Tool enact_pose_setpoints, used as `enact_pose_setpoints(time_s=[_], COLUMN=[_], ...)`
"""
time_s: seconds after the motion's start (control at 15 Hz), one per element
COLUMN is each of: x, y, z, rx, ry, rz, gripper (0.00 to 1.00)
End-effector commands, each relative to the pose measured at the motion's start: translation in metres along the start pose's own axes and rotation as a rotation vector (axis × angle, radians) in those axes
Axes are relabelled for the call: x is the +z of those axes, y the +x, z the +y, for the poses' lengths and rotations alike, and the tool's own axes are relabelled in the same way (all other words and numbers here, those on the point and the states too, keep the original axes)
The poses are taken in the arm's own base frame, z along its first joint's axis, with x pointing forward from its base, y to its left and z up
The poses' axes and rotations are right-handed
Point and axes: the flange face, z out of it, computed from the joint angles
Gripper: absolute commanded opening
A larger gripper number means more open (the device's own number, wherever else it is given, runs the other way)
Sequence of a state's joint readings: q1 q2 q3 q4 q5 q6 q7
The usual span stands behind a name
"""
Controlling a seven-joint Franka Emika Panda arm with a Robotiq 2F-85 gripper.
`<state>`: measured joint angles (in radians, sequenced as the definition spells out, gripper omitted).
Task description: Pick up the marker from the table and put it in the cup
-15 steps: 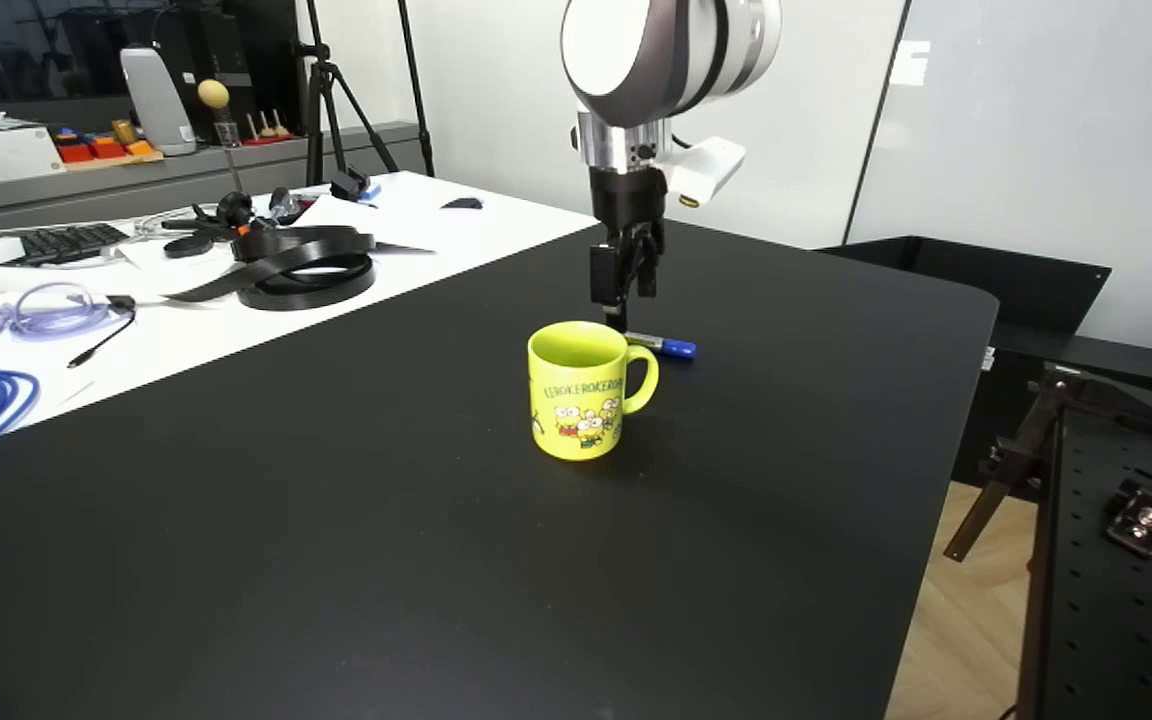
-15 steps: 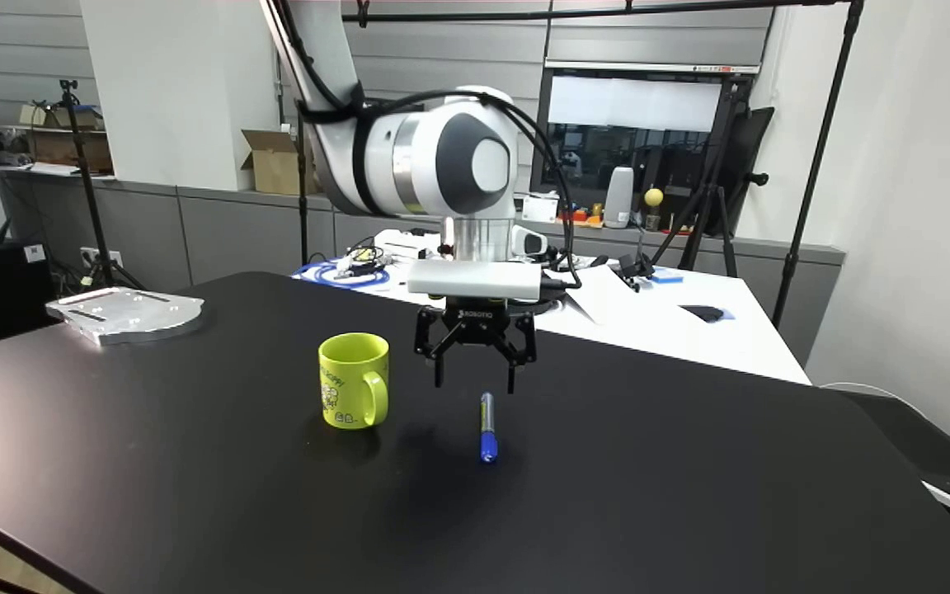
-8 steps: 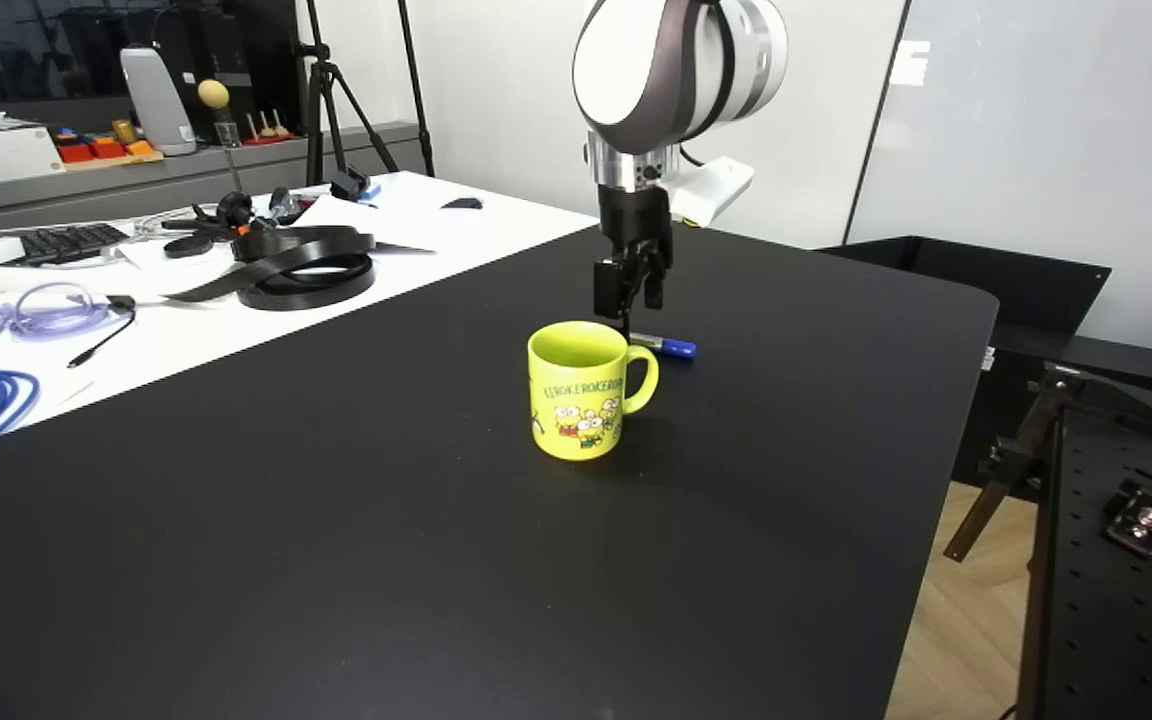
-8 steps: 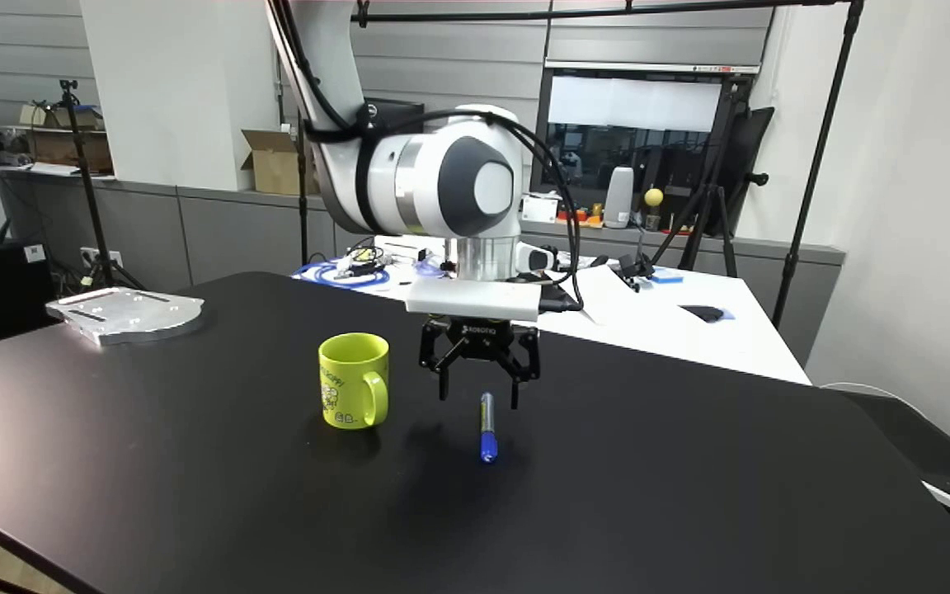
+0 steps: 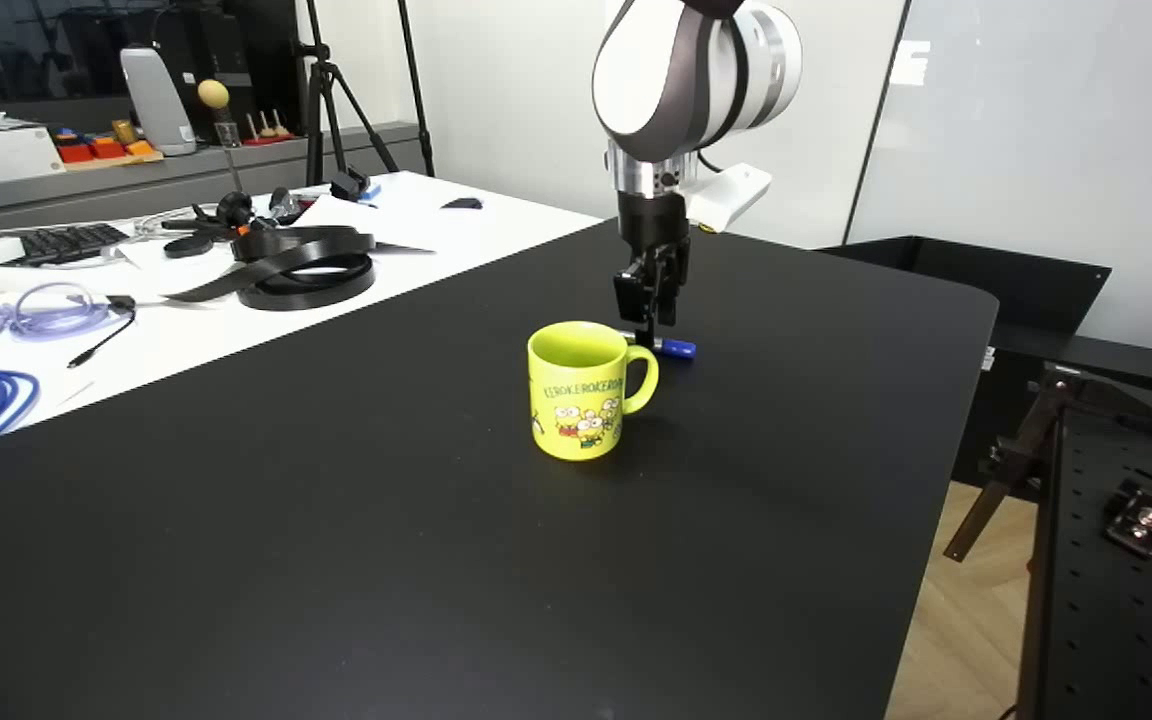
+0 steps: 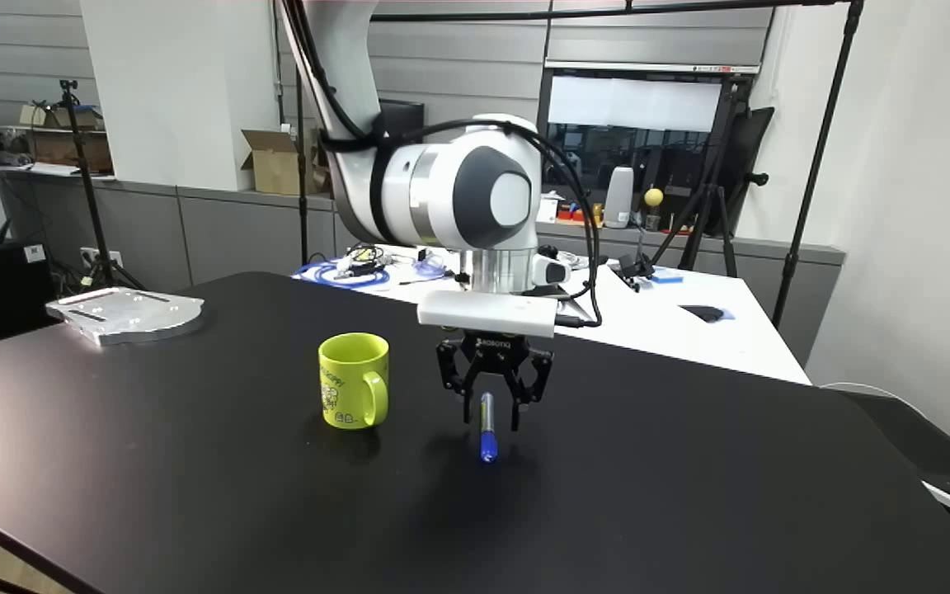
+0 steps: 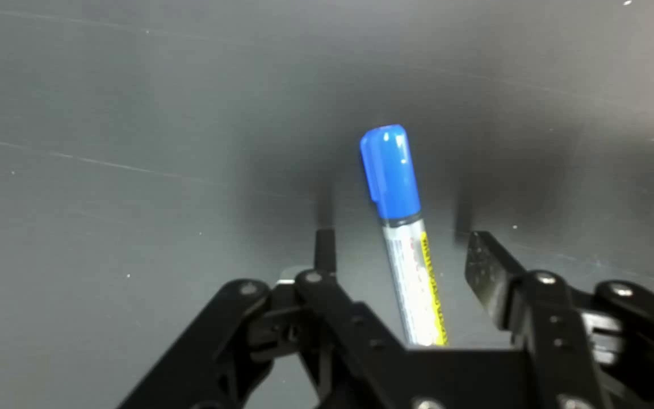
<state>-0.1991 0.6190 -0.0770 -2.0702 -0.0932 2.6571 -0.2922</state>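
Lowered and narrowed since the earlier frame, the gripper (image 6: 491,420), fingers (image 7: 325,251) partly spread and holding nothing, straddles the marker (image 7: 405,238) lying on the table (image 6: 673,495) near the cup (image 6: 345,386), apparently at the grasping step, with an even squeeze likely needed next.

wrist view: marker (image 7: 405,234) tail end hidden behind gripper (image 7: 400,241), small print blurry; gripper cut by bottom edge. in an exterior view, fingertip (image 5: 645,336) covers part of marker. arm (image 6: 479,190) cut off at top, both exterior views.
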Motion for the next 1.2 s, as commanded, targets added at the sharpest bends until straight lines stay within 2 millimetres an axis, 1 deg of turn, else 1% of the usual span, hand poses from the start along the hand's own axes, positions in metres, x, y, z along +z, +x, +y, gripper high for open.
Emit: enact_pose_setpoints(time_s=[0.0,0.27,0.33,0.47,0.67,0.87,1.13], x=[0.01,0.02,0.016,0.008,-0.015,-0.045,-0.099], y=[0.003,0.003,0.004,0.004,0.004,0.005,0.001], z=[0.005,0.003,0.002,-0.001,-0.01,-0.028,-0.06], rx=[0.038,0.026,0.022,0.009,-0.023,-0.091,-0.191], ry=[-0.002,0.001,-0.001,-0.008,-0.037,-0.045,-0.079], rz=[-0.025,-0.051,-0.05,-0.042,-0.028,-0.056,-0.21], gripper=[0.31,0.05,0.01,0.05,0.05,0.05,0.05])
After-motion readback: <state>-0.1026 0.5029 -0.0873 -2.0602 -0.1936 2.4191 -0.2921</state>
